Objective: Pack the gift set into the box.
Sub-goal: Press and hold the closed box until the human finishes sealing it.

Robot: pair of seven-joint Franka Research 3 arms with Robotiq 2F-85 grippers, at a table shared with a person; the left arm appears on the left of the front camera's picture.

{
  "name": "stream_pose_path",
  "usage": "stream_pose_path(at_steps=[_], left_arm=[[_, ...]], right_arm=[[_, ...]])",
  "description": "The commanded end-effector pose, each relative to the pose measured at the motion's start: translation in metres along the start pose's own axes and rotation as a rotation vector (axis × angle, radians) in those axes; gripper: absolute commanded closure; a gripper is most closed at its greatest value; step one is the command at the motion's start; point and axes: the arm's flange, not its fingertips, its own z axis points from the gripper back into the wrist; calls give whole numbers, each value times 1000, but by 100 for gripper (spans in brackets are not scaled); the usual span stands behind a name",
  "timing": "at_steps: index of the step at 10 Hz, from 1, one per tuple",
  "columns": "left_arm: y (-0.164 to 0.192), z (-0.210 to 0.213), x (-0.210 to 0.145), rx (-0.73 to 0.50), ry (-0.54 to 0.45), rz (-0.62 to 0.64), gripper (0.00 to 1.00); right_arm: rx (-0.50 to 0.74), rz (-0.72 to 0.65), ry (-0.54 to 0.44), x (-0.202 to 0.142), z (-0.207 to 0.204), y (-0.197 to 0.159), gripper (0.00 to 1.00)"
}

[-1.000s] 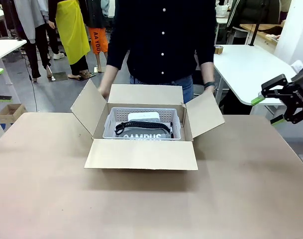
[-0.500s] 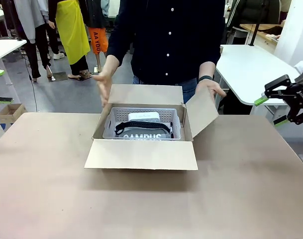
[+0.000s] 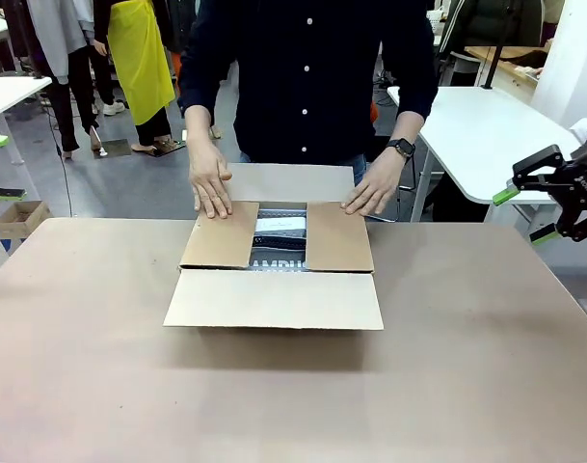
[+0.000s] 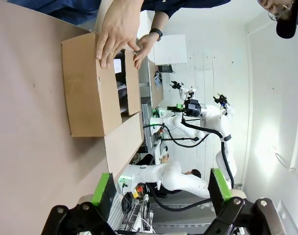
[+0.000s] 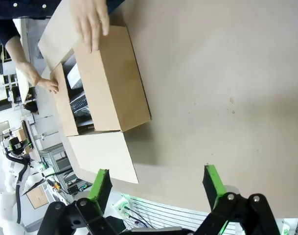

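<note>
Front view, frame centre: box (image 3: 274, 299), person's hands (image 3: 211, 185) flat on side flaps over gift set (image 3: 281, 230). Left gripper (image 4: 158, 188), right gripper (image 3: 521, 214): spread, empty.

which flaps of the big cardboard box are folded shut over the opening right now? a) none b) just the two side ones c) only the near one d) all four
b: the two side flaps lie flat over the box with a person's hand on each, while the near flap hangs open toward the robot.
</note>
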Motion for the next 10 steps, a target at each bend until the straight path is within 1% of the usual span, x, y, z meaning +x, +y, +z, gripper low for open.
stream_pose_path(at_steps=[1,10], left_arm=[[-2,-1,-4,-6,-1,-6,0],[-2,-1,-4,-6,-1,-6,0]], right_arm=[[-9,-7,5,0,2,-1,0],[-9,-7,5,0,2,-1,0]])
